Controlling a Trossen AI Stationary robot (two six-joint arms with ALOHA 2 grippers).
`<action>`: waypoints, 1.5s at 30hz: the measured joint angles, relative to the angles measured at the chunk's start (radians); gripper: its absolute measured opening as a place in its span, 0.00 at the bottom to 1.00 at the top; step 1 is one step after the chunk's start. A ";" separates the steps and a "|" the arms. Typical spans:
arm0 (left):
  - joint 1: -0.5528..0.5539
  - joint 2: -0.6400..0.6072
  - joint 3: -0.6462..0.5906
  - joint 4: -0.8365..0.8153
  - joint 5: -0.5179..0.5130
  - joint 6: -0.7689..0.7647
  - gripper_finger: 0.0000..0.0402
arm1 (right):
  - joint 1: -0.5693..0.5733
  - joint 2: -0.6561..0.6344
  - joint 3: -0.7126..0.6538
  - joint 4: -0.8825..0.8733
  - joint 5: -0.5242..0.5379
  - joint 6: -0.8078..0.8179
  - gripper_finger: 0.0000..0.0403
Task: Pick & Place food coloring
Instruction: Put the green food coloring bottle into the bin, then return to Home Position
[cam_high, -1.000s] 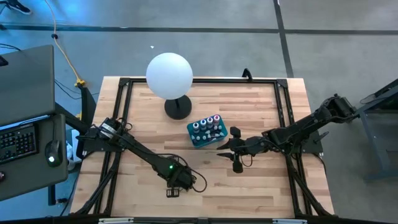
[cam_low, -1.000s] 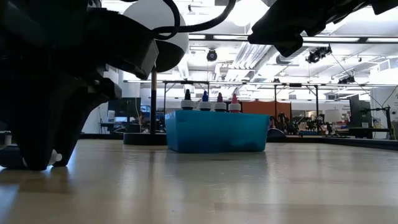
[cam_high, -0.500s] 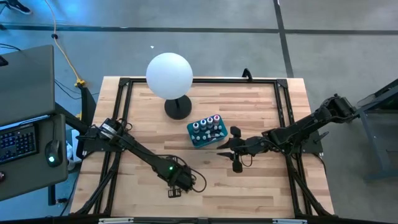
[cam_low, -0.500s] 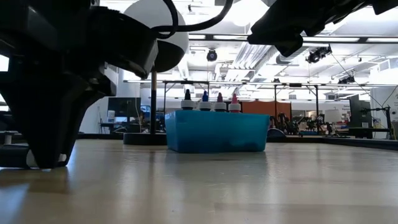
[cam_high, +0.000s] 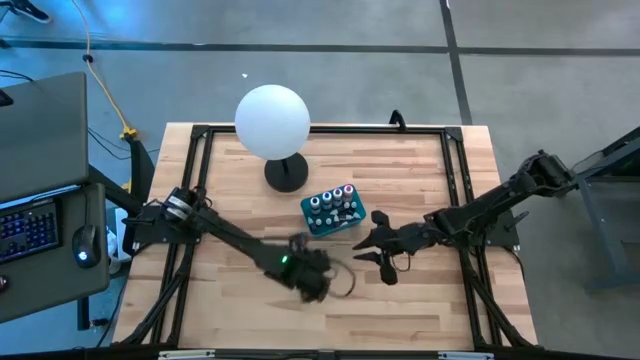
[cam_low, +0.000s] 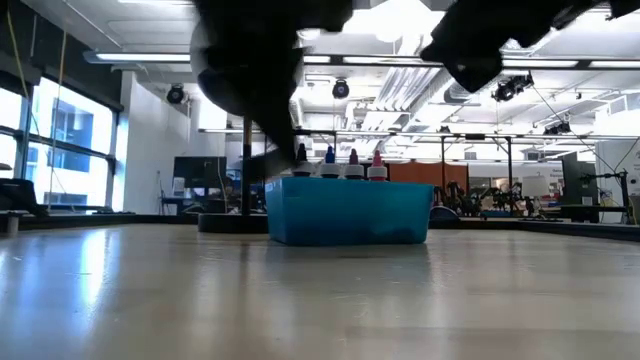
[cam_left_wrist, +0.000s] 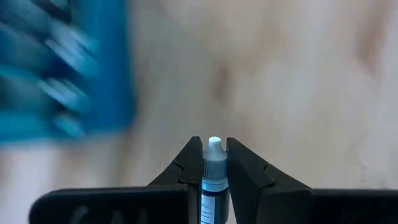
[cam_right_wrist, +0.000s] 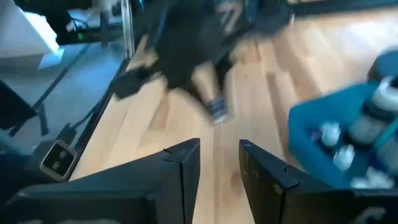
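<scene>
In the high view, the teal tray sits just right of the frame's centre with four small capped bottles standing in it, so most of the set looks already placed. The left gripper hangs below and left of the tray, over bare wood, and the right gripper waits just to the tray's right; the right one's fingers can be seen parted, but the left one's finger state can't be read from up here. In the low view, the tray stands mid-frame on the table with four bottle tops showing above its rim, and the dark bulk of the left arm fills the upper middle, lifted off the table. In the left wrist view, the left gripper has its jaws pinching a small pale bottle with a white tip, upright between the fingers; the tray shows as a blue blur at the upper left, apart from it. In the right wrist view, the right gripper has its jaws parted around nothing, with the tray at the right edge. I judge the pick done and the carry to the tray and release left.
</scene>
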 joint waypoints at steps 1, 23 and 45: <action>0.021 -0.001 0.021 0.002 -0.040 0.024 0.09 | 0.010 0.000 0.000 -0.027 0.005 0.028 0.26; 0.395 0.099 0.098 0.100 0.168 0.244 0.22 | 0.243 0.075 0.000 -0.499 0.003 0.522 0.26; 0.243 0.005 0.717 -0.637 0.131 0.289 0.31 | 0.166 -0.007 0.161 -0.519 -0.046 0.374 0.26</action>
